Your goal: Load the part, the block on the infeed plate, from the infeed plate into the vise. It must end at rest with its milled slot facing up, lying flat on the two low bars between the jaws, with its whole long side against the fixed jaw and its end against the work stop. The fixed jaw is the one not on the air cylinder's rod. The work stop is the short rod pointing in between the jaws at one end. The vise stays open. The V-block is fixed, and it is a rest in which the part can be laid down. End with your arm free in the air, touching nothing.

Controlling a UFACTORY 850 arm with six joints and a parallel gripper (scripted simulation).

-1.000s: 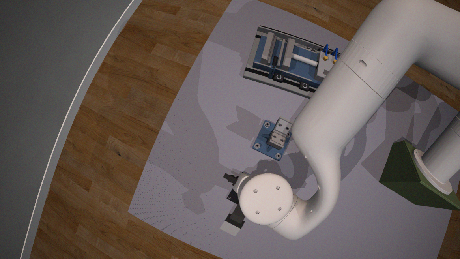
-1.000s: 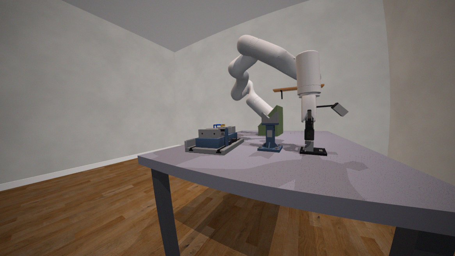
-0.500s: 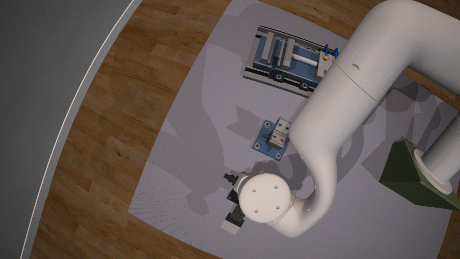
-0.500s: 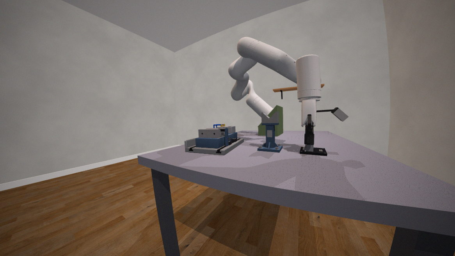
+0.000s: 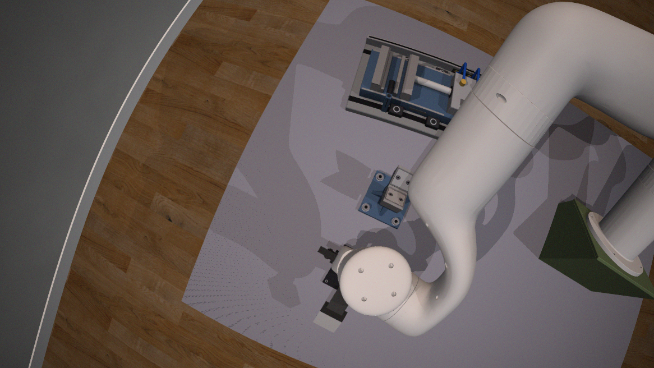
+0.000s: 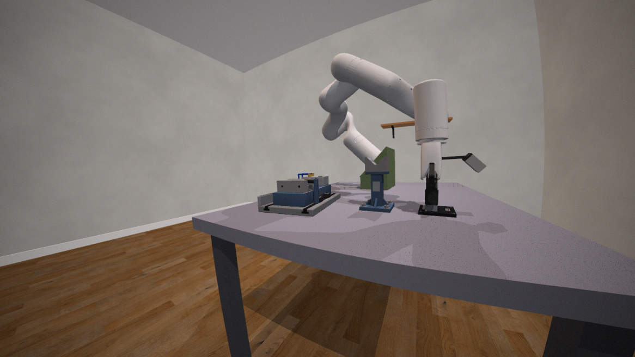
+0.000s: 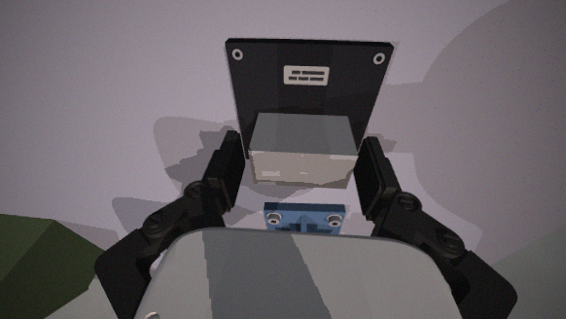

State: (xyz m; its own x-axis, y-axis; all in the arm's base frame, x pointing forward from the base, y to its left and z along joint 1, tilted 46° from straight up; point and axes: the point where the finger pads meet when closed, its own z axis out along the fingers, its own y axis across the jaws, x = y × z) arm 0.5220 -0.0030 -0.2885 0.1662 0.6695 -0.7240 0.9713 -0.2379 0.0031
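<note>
The part (image 7: 301, 148) is a grey block that stands on the near edge of the black infeed plate (image 7: 306, 80). No slot shows on the faces I can see. My gripper (image 7: 300, 150) is open and lowered over the part, with one finger on each side of it and a small gap on both sides. In the side view the gripper (image 6: 429, 198) hangs straight down, its fingertips just above the plate (image 6: 438, 211), and hides the part. The vise (image 5: 402, 87) stands open and empty at the far side, with the work stop (image 5: 391, 87) pointing in between its jaws.
The V-block (image 5: 388, 194) on its blue base stands between the plate and the vise, close to my forearm; it also shows in the side view (image 6: 377, 171). The arm's green wedge base (image 5: 589, 247) is at the right. A wooden shelf (image 6: 399, 124) hangs on the wall behind.
</note>
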